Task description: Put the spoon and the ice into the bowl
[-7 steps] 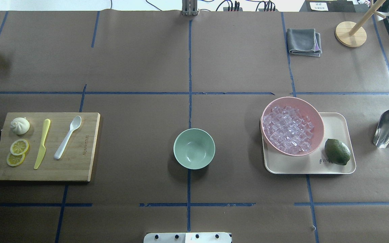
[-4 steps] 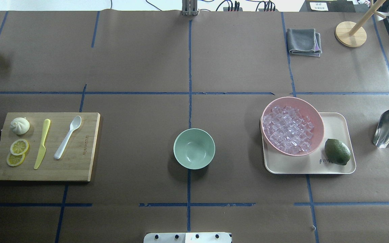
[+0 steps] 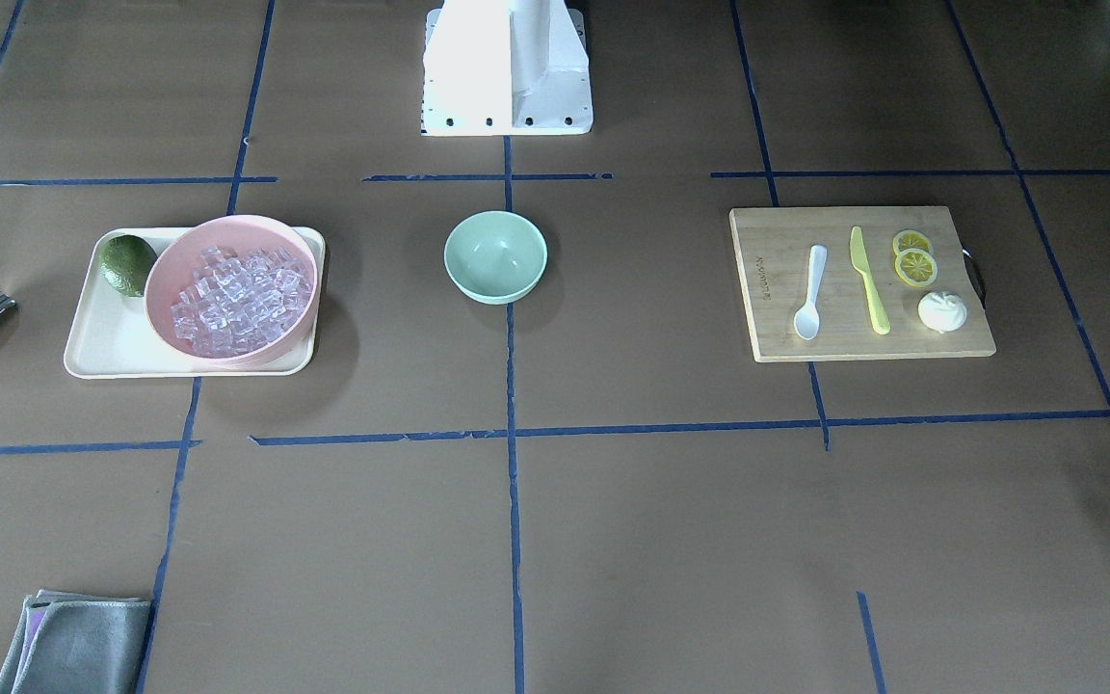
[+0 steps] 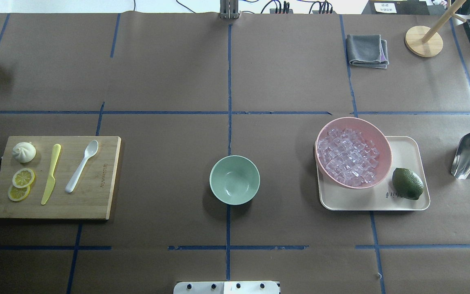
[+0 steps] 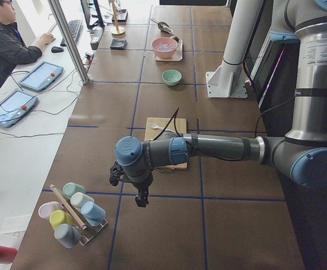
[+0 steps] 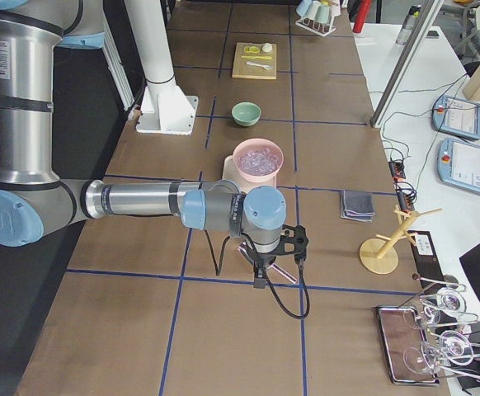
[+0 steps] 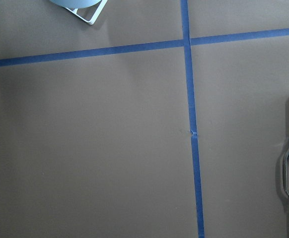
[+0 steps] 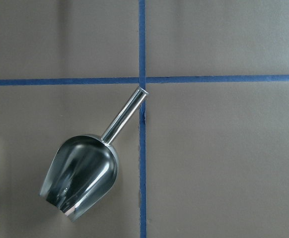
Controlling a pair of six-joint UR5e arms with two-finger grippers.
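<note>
Brown-papered table (image 4: 157, 73) gridded with blue tape (image 4: 229, 81), operator (image 5: 3, 42) seated alongside; left gripper (image 5: 142, 199) and right gripper (image 6: 259, 278): wide open

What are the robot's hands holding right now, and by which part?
Nothing that I can see. The left hand and right hand hang bare over the table; the spoon lies on the cutting board, the ice in the pink bowl.

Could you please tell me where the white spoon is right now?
In the overhead view, the spoon lies on the wooden cutting board at far left, just right of the yellow-green knife.
</note>
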